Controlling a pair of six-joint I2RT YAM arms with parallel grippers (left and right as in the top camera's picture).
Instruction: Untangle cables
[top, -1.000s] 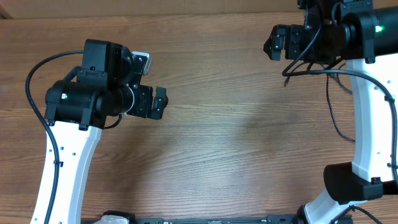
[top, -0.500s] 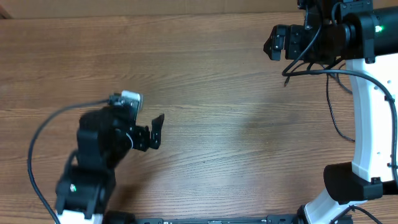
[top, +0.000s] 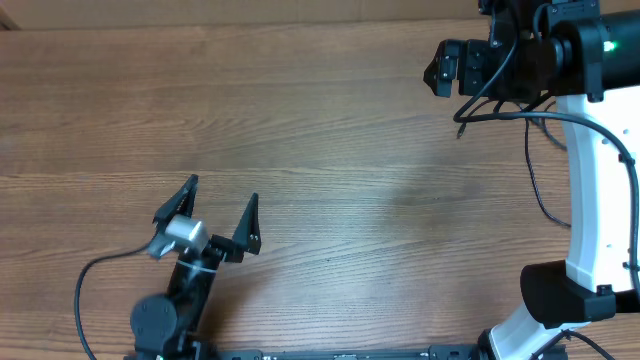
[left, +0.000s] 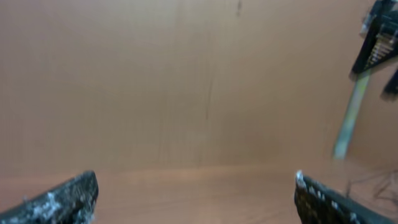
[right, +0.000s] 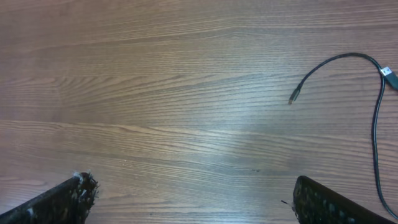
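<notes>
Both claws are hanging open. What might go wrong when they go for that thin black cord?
The cable lies off to one side of the open right gripper; a straight drop would likely miss. From overhead it runs under the right arm, where it might snag. The open left gripper sits far off, too far to steady anything.

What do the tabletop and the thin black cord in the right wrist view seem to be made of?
The table looks like matte brown wood or wood-look laminate: grain lines run along it. The cord looks like black plastic or rubber sheathing, curving smoothly; its plug end may be metal, too small to tell.
</notes>
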